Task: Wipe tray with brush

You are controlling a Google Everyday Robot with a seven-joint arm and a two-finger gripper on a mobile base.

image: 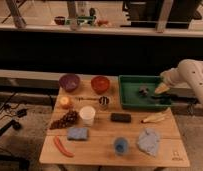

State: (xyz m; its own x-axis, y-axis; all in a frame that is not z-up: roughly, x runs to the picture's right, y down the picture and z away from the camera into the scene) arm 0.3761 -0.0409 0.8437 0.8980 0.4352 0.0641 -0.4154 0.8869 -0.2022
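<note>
Green tray (129, 103) sitting at the back right of the wooden surface (102, 145), right beside the red bowl (100, 84). Brush (144, 90) lying inside the tray, near the middle, apart from the arm. Gripper (161, 90) reaching in over the tray's right side, just beside the brush. Fingers spread apart. Black block (121, 117) out front of the tray.

White arm (191, 75) bent in from right, gripper (160, 90) apparently angled downward.
</note>
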